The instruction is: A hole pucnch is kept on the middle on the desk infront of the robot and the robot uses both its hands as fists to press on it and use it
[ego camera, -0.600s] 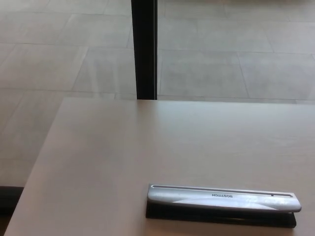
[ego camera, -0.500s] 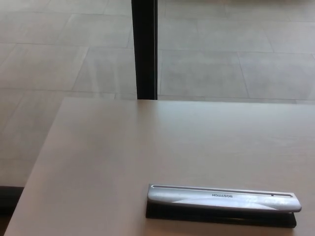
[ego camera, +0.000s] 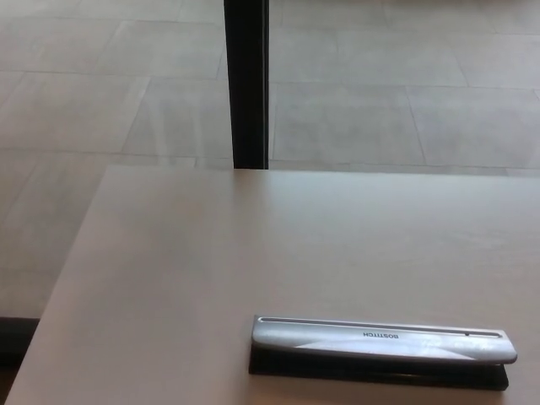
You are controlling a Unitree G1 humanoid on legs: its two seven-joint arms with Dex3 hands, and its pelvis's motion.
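Desk (ego camera: 211, 253) holds punch (ego camera: 381, 348) near its front edge, untouched; no hands shown, state unknown; fists must be brought up.

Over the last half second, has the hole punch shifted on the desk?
No. The hole punch keeps its place against the desk edges; only the camera view tilted slightly. Neither hand is in view.

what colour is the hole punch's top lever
Silver-grey, over a black base; the hole punch shows best in the head view.
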